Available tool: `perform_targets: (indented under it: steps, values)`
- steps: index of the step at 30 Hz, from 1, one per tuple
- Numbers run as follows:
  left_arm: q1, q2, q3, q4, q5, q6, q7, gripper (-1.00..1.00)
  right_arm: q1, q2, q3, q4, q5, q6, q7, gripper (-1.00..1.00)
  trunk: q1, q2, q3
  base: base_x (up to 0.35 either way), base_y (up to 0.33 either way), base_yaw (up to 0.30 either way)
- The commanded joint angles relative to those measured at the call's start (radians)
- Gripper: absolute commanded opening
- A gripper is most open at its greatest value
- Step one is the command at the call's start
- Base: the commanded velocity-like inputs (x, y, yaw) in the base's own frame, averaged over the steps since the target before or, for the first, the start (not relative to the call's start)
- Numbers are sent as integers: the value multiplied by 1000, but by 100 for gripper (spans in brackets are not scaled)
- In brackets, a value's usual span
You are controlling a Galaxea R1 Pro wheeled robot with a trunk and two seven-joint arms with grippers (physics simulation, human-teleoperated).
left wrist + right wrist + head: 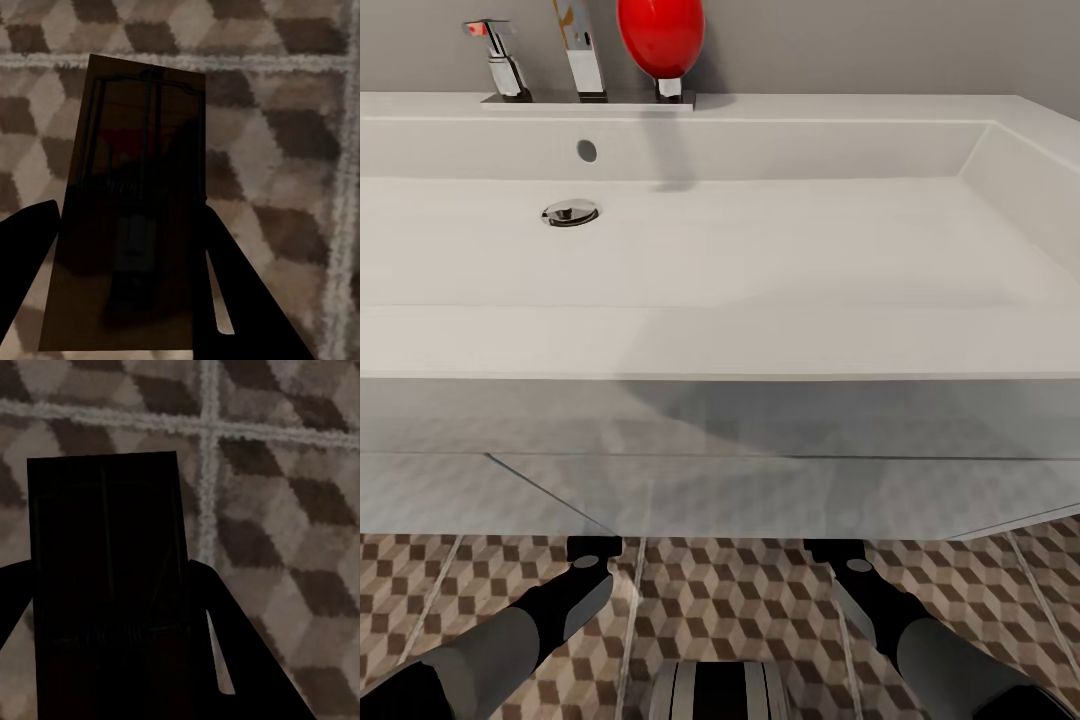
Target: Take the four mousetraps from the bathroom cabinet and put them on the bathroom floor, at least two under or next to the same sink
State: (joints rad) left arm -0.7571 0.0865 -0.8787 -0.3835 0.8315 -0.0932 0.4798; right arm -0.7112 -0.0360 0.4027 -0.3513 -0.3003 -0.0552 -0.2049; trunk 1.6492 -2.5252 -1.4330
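Observation:
In the left wrist view a mousetrap (142, 135) lies dark and in shadow, with wire and a reddish bit showing; my left gripper (126, 214) is shut on it over the bathroom floor (285, 150). My right gripper (105, 570) is shut on a second mousetrap (105, 510), nearly black in shadow, above the cube-pattern tiles (277, 510). Whether either trap touches the tiles I cannot tell. In the head view both forearms (560, 600) (880, 600) reach under the white vanity (760, 480) of the bathroom sink (760, 250). The cabinet is out of view.
A chrome faucet (585, 50), a smaller chrome tap (500, 60) and a red rounded object (660, 35) stand on the back ledge of the basin. The vanity's front overhangs both wrists. Patterned floor (740, 600) stretches between the arms, and my base (720, 690) is at the bottom.

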Motion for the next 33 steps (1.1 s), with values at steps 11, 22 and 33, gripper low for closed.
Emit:
perform_targets:
  steps: [11,22,33]
  values:
    - [-1,0,-8,-1,11,-6,5,-100,-1,-1,8,0,-14,-5,-4,-100,1,-1,-12,0,0,0]
    - [-1,-1,-8,-2,11,-7,5,-100,-1,-1,8,0,-14,-5,-4,-100,1,-1,-12,0,0,0]
    - [-1,-1,-8,-2,11,-7,5,-100,-1,-1,8,0,-13,-5,-3,-100,1,-1,-12,0,0,0]
